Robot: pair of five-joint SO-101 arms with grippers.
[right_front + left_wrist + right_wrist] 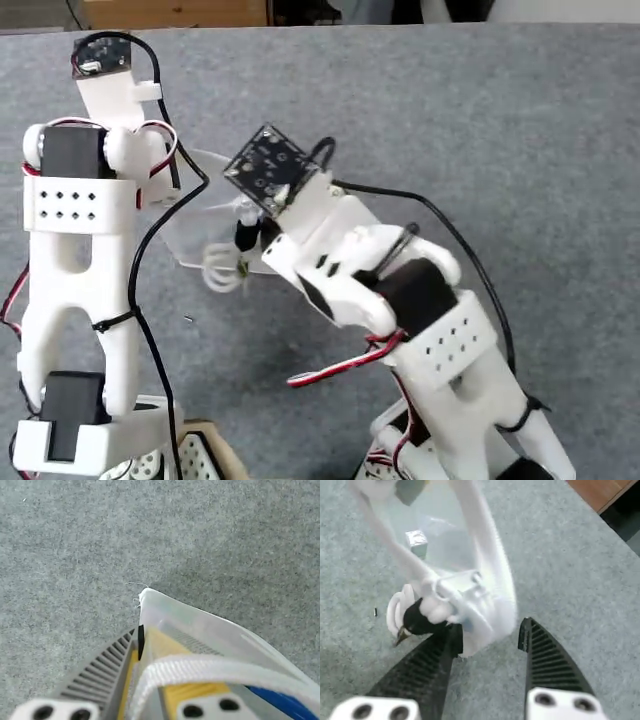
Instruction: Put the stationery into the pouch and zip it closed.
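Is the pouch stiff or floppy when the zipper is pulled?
Probably floppy: the pouch looks like thin clear film and its rim curves. Likely light, so it may drag over the table unless its corner is held.

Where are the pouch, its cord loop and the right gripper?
pouch (pixel 205 222): high view, its clear side wall.
cord loop (pixel 217 266): high view, the white loop's strand.
right gripper (pixel 490 629): right wrist view, midway between its open jaws.
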